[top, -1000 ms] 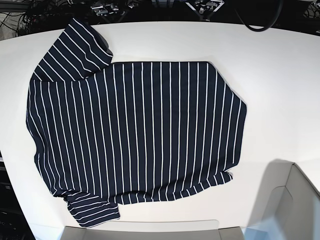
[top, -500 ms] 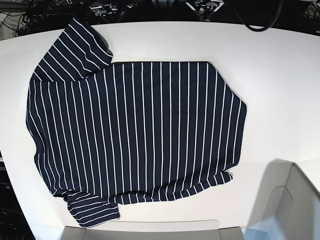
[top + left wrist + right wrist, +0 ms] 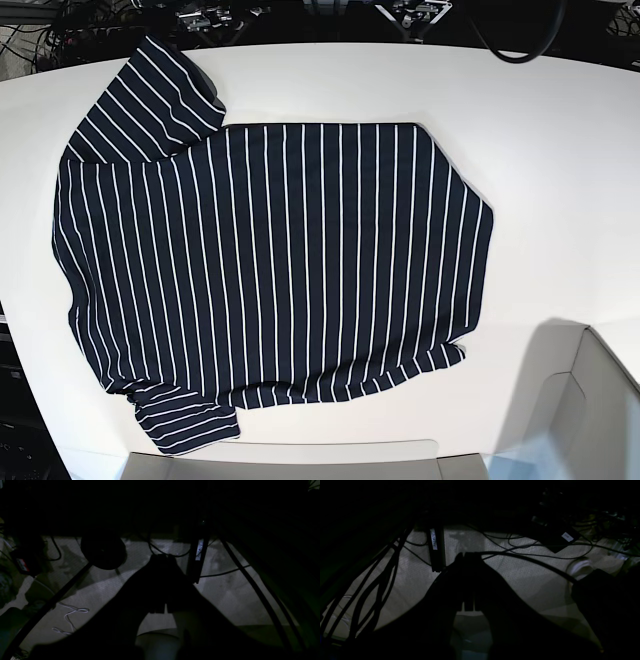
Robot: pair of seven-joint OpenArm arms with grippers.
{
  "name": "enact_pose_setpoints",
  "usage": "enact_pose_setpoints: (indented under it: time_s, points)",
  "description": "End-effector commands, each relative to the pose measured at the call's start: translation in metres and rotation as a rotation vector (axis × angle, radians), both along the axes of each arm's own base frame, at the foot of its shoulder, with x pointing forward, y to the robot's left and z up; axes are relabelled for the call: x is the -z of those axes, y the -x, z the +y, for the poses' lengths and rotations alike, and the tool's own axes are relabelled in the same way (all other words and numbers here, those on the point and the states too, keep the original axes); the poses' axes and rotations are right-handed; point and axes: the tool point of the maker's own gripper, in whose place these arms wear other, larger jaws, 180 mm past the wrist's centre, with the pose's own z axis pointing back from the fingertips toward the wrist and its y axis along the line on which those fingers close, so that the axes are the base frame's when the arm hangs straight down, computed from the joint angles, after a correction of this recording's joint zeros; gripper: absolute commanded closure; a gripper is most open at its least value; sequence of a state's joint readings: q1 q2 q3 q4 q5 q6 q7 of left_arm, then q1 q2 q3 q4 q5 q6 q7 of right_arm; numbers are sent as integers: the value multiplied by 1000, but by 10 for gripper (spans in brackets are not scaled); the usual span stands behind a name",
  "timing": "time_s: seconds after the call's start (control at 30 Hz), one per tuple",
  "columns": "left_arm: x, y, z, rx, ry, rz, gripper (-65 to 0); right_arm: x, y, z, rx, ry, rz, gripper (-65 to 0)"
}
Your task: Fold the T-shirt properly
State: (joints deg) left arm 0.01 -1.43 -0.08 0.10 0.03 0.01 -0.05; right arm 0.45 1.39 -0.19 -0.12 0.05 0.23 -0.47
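While the dark left wrist view shows no shirt at all, it does show the left pincer [image 3: 160,605] as a black silhouette with its jaws brought together on nothing, hanging over a pale grey floor [image 3: 225,592] strewn with black cables [image 3: 250,580].

The right wrist view is much the same: the right pincer [image 3: 467,602] is also closed and empty, a dark shape above the same floor, with a black power strip [image 3: 436,552] and more cables lying beyond it. Neither pincer is near the garment.

In the base view, the soft dark navy T-shirt with thin white stripes [image 3: 270,270] lies spread flat on the white bench [image 3: 560,150], filling the left and middle of the surface. One short sleeve [image 3: 145,100] points toward the far left corner, and the other [image 3: 185,420] lies at the near edge. No arm reaches over the bench here.

As for progress, the body looks smooth and open, with no fold line that I can make out, so the folding appears not yet begun. By my judgement the whole job is left: sleeves in, sides over, then the length doubled.
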Motion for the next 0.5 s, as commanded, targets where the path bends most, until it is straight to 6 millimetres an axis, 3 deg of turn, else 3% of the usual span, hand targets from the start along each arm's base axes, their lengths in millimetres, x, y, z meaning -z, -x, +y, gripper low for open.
enact_pose_setpoints:
  time_s: [0.0, 0.17, 0.47]
  points:
    - [0, 1, 1, 4, -4, -3, -4, 0, -1, 0, 5, -2, -3, -4]
    - [-1, 12, 13, 5, -23, 14, -4, 0, 5, -6, 5, 7, 8, -4]
    - [-4, 39, 35, 8, -59, 5, -4, -2, 46, -32, 8, 45, 62, -3]
